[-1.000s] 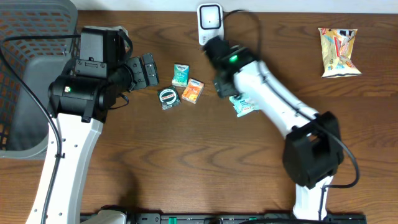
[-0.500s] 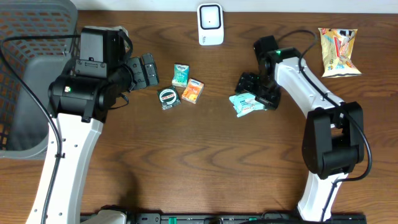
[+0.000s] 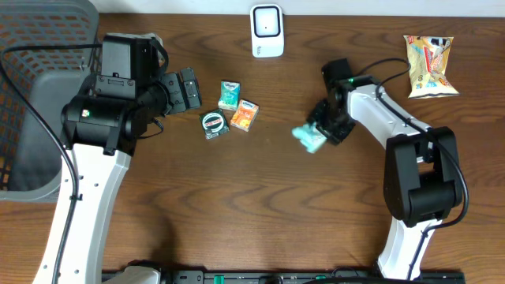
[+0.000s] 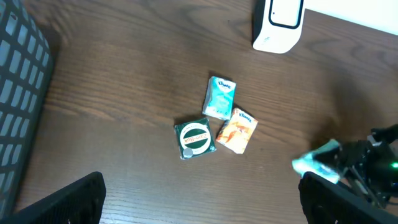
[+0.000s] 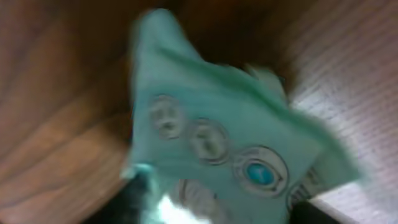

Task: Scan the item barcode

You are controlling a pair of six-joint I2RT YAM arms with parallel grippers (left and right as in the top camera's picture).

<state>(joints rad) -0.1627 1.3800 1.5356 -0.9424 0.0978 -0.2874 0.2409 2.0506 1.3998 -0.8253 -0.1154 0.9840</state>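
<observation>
Pinching the crumpled packet (image 3: 306, 140) at its tips, the right pincer (image 3: 321, 131) is low over the worktop (image 3: 260, 205), scanner (image 3: 267, 30) well beyond it. Left pincer (image 4: 205, 200) gapes wide, empty.

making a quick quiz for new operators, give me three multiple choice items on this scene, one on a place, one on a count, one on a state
1. Where is the white scanner?
A) at the far edge of the table, centre
B) under the right arm
C) at the near edge, left

2. How many small packs lie clustered in front of the left arm?
A) one
B) five
C) three

3. The left jaws are:
A) shut on a pack
B) wide open, empty
C) shut on the scanner

Answers:
1 A, the overhead view shows it at top centre.
2 C, a teal pack, an orange pack and a green round-labelled pack.
3 B, the left wrist view shows its fingers far apart, nothing between.
</observation>
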